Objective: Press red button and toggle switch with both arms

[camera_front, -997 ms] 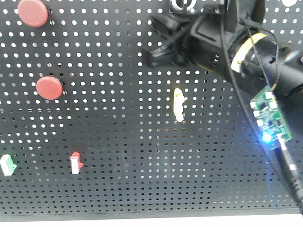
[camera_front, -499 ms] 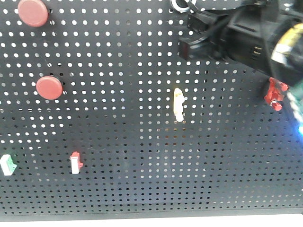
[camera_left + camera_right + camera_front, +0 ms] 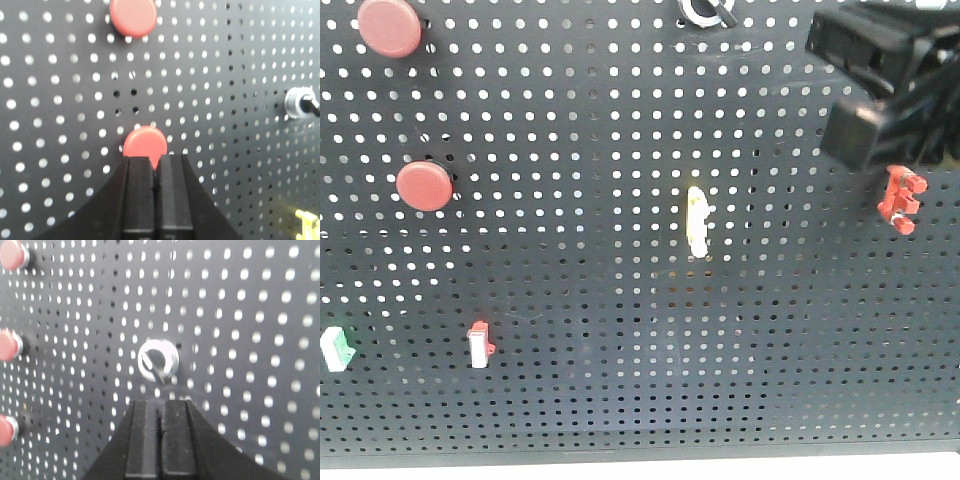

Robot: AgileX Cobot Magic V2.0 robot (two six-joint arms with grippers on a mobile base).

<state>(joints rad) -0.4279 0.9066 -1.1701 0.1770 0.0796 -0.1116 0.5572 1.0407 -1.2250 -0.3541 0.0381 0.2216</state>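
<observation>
The toggle switch [image 3: 901,199] is silver with a dark lever, at the top edge of the black pegboard [image 3: 620,400]. My right gripper [image 3: 855,130] hangs above and just left of a red pronged piece; in the right wrist view it [image 3: 161,402] is shut and empty, below the toggle switch [image 3: 158,359]. Two red buttons [image 3: 424,186] [image 3: 390,25] sit at the left. My left gripper [image 3: 155,159] is shut and empty, its tips lined up just under the lower red button [image 3: 145,145]. The left gripper does not show in the front view.
A pale yellow upright switch [image 3: 697,222] is mid-board. A red-and-white switch [image 3: 480,344] and a green-and-white one [image 3: 337,347] sit low on the left. The silver toggle switch is at the top edge. Red buttons line the left edge of the right wrist view [image 3: 7,345].
The black arm has swung from the top middle to the top right of the front view, uncovering the red pronged piece. The toggle switch's lever has flipped from up to down; the other switches and buttons have not moved.
</observation>
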